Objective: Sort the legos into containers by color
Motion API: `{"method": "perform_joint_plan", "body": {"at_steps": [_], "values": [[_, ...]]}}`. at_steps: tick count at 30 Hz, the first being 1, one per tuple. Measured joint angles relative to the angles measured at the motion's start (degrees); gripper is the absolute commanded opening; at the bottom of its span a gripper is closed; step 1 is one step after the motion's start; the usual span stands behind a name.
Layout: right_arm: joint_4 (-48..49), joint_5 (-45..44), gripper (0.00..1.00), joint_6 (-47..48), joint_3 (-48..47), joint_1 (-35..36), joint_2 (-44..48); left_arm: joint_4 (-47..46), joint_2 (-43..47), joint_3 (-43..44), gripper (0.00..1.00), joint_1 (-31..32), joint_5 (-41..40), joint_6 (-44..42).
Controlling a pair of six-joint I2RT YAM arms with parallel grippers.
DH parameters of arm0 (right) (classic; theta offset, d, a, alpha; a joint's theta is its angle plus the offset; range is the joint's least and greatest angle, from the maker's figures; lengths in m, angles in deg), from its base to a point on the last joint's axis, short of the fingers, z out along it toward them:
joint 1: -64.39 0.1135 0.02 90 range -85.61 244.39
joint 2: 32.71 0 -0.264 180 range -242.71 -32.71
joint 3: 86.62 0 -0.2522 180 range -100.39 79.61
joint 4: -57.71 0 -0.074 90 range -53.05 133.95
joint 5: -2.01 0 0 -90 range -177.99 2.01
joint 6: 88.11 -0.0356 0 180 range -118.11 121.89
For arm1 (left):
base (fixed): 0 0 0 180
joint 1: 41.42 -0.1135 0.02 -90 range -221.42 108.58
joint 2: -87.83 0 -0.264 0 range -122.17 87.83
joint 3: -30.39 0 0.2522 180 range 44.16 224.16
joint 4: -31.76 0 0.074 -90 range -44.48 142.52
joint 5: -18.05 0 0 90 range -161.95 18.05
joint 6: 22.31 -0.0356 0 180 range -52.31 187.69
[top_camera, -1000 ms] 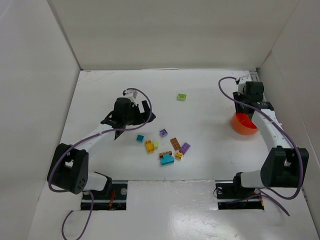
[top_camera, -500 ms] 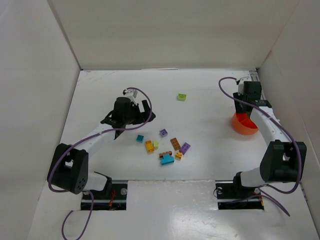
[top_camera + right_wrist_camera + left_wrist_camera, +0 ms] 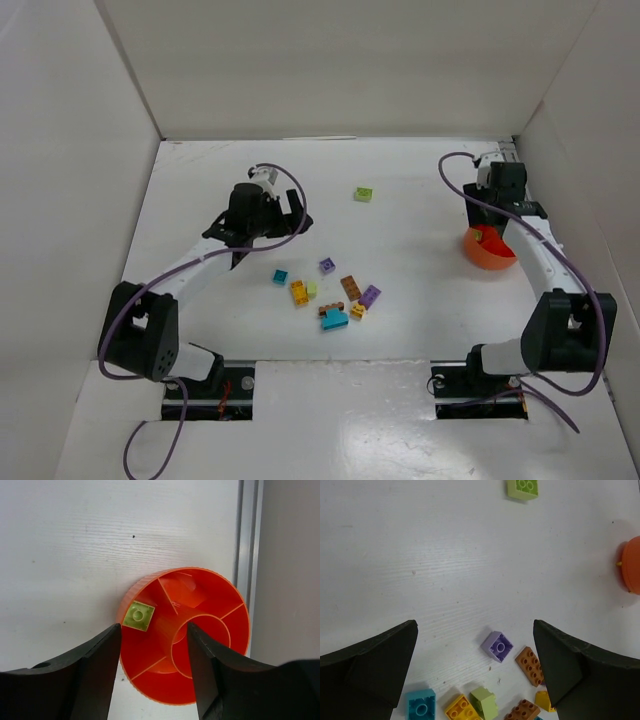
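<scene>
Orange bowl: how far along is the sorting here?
Done: one pale green brick lies in a compartment of the orange bowl. In hand: nothing; the right gripper is open above the bowl, the left gripper open near the loose pile. Left: that pile plus a lone green brick.

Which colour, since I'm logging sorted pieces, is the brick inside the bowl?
Pale green brick; right wrist view shows it best.

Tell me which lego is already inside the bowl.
The pale green lego in the orange bowl's left compartment; the rest in view lie on the table.
</scene>
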Motion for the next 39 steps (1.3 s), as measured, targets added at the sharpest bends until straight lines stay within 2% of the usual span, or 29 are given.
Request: {"method": "perform_joint_plan", "body": {"at_steps": [4,8,10,16,21,27,31,33,39], "values": [[-0.48,3.26,0.63,-0.11,0.11,0.00,6.47,0.31,-5.95,7.52,1.00,0.72,0.28,-2.47],[-0.39,7.78,0.67,-0.90,0.22,-0.02,14.47,1.27,-15.45,17.90,1.00,2.29,0.74,-5.01],[-0.22,9.53,0.67,-1.11,0.52,-0.02,16.11,1.88,-22.93,25.42,1.00,3.69,0.90,-5.90],[-0.90,13.07,0.67,-2.23,2.29,-0.28,14.80,7.78,-40.39,45.16,1.00,8.24,-1.05,-8.79],[-1.29,14.67,0.67,-2.45,2.95,-0.42,12.37,14.10,-51.47,59.89,1.00,12.55,-5.53,-10.01],[-1.27,15.61,0.67,-2.58,3.17,-0.42,12.17,18.58,-57.94,67.80,0.98,15.28,-12.07,-9.35],[-1.25,15.82,0.67,-2.60,3.23,-0.42,12.17,20.02,-60.61,70.75,0.89,15.06,-15.26,-8.87],[-1.25,15.82,0.67,-2.60,3.26,-0.42,12.17,20.79,-61.86,72.08,0.89,14.99,-16.48,-8.68],[-1.25,15.85,0.67,-2.60,3.32,-0.42,12.17,20.81,-64.72,75.34,0.78,15.34,-18.62,-8.07]]}}
